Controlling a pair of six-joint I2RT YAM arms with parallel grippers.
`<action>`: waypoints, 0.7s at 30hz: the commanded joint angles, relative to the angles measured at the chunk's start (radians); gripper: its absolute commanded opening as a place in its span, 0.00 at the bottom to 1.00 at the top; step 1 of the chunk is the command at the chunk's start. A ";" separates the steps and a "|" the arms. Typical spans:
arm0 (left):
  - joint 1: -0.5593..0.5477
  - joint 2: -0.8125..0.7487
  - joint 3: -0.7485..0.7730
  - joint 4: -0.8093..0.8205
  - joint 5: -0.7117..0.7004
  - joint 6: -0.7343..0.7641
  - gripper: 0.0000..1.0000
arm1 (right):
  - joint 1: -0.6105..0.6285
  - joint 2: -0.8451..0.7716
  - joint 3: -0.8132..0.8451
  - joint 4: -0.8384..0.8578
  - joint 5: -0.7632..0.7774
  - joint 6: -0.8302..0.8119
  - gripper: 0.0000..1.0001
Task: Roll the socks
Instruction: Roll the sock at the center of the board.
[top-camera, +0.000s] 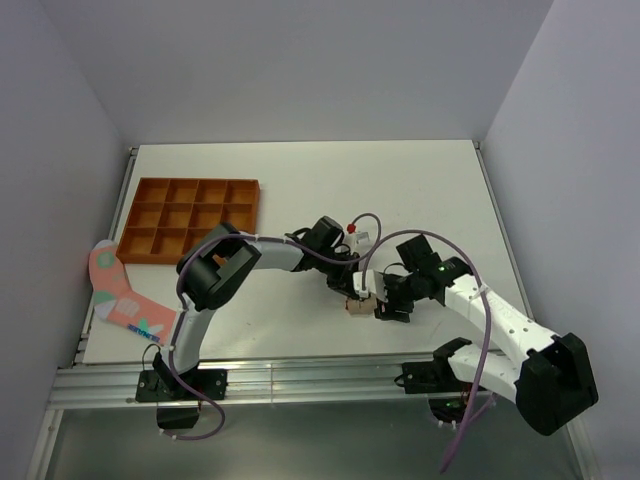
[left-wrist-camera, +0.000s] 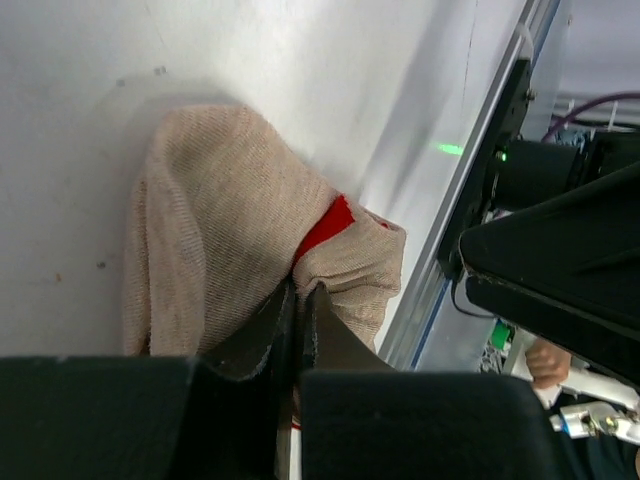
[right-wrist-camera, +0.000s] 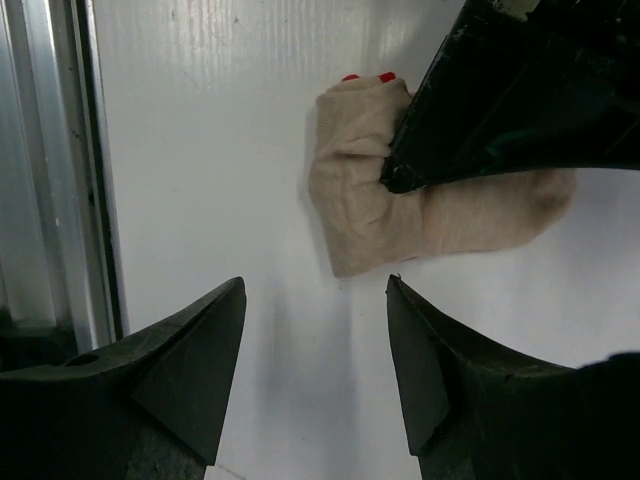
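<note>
Clenching one bunched beige sock (left-wrist-camera: 200, 230) at the near middle of the bench (top-camera: 400, 190), the left pincer (left-wrist-camera: 298, 300) faces the released right pincer (right-wrist-camera: 316, 285); one spotted red sock (top-camera: 125, 297) lies diagonally at the left edge.

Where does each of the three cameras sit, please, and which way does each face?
Top external: above and behind the bases, looking down at the table, orange tray and pink sock; both arms show.
Left wrist: on the left arm, looking along the left gripper's shut jaws pinching the beige sock.
Right wrist: on the right arm, looking down between the right gripper's open jaws at that sock.
Shared: both wrist views show the beige sock.
</note>
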 joint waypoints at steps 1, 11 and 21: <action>-0.008 0.168 -0.135 -0.412 -0.220 0.179 0.00 | 0.053 0.005 0.011 0.086 0.038 0.005 0.65; -0.007 0.183 -0.165 -0.366 -0.114 0.154 0.00 | 0.160 -0.003 -0.049 0.197 0.078 0.045 0.54; -0.008 0.200 -0.151 -0.371 -0.130 0.137 0.00 | 0.266 0.003 -0.049 0.194 0.081 0.099 0.54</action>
